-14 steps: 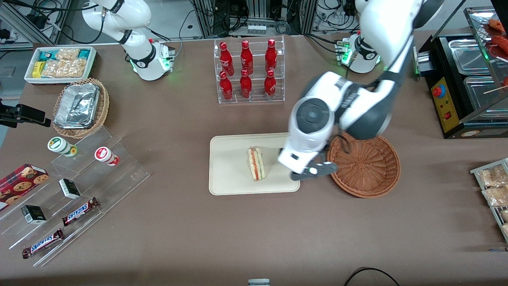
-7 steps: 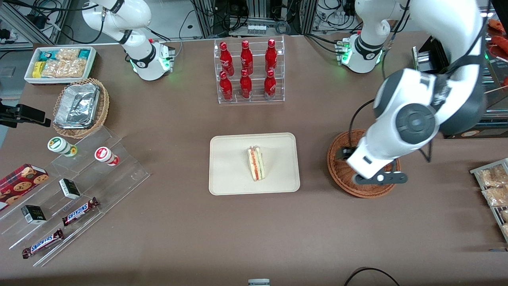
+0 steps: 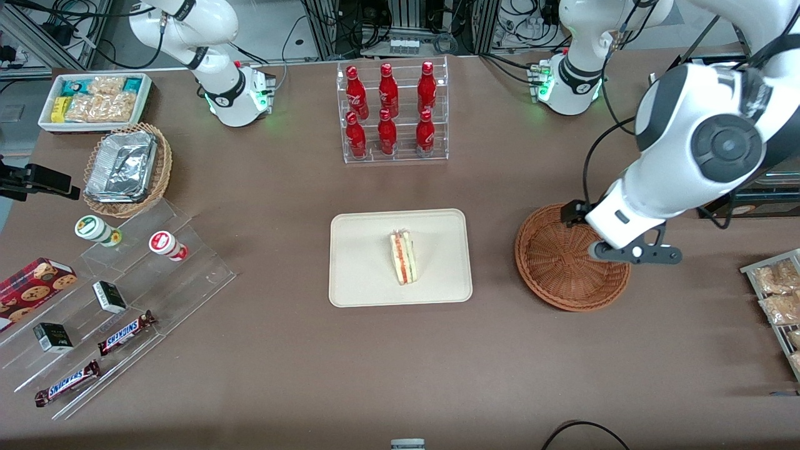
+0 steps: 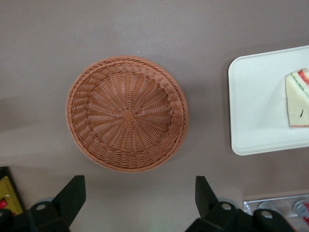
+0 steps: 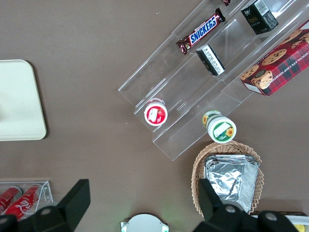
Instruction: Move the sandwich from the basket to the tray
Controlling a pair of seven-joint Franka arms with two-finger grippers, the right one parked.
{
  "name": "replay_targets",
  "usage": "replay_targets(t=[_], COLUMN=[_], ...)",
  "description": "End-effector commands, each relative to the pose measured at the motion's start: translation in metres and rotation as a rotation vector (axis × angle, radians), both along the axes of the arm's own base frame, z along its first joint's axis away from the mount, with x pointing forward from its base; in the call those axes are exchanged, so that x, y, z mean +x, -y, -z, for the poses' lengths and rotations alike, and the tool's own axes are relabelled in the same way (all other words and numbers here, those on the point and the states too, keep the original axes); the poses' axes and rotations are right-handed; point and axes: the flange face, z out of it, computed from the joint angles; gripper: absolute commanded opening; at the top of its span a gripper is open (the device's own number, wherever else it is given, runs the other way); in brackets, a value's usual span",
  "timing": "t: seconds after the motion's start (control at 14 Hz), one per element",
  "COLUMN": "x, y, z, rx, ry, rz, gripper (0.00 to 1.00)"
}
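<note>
The sandwich lies on the cream tray near the tray's middle, its red and green filling edge showing. It also shows in the left wrist view as the sandwich on the tray. Beside the tray, toward the working arm's end, sits the reddish-brown wicker basket, and the basket holds nothing. My left gripper hangs high over the basket's rim on the working arm's side. It is open, with only bare table between its black fingers.
A clear rack of red bottles stands farther from the front camera than the tray. A black appliance and a rack of snack packets flank the working arm's end. Acrylic steps with candy and a foil-filled basket lie toward the parked arm's end.
My left arm swung from the tray's edge across the basket toward the working arm's end and rose. The sandwich stayed on the tray.
</note>
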Motion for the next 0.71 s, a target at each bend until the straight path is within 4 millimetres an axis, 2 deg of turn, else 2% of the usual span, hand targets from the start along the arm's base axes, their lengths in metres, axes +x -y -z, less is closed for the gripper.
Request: replay_targets(t=[0.0, 0.14, 0.29, 0.43, 0.64], x=[-0.021, -0.032, -0.038, -0.046, -0.051], y=[-0.04, -0.056, -0.088, -0.101, -0.114], z=[-0.025, -0.044, -0.063, -0.077, -0.087], rx=[-0.004, -0.007, -0.043, -0.033, -0.028], ry=[-0.011, -0.016, -0.034, -0.029, -0.019], rz=[0.015, 0.012, -0.052, -0.067, -0.088], gripper=[1.0, 1.0, 1.0, 1.0, 1.0])
